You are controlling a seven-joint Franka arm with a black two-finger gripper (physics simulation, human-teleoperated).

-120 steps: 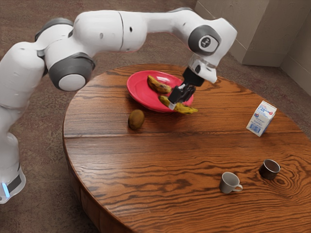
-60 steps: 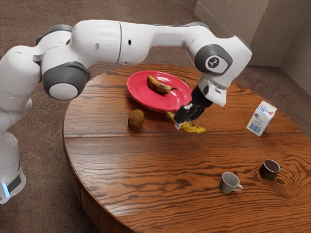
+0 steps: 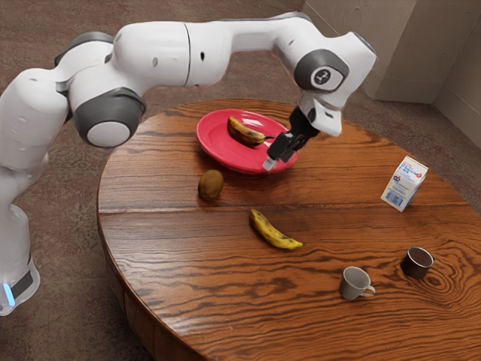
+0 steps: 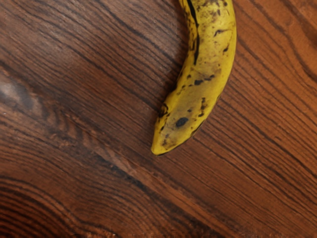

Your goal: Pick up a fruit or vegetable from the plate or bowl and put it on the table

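Over the right-hand edge of the red plate (image 3: 225, 150), in the exterior view, my gripper (image 3: 276, 159) hangs open, holding nothing. A spotted yellow banana (image 3: 275, 232) lies on the wooden table (image 3: 188, 256), apart from the plate and below the gripper in that view. In the wrist view, one pointed end and part of the curved body of the banana (image 4: 203, 74) show against the wood grain. Another, darker banana (image 3: 246, 131) rests on the plate. A brown kiwi (image 3: 211, 185) sits on the table beside the plate.
Toward the exterior view's right stand a white and blue milk carton (image 3: 404, 183), a dark cup (image 3: 417, 262) and a light grey mug (image 3: 354, 283). The round table's edge (image 3: 107, 241) curves along the exterior view's left.
The yellow banana, first held over the plate's rim and then carried off it, now lies free on the table. My gripper has let go and moved back up toward the plate.
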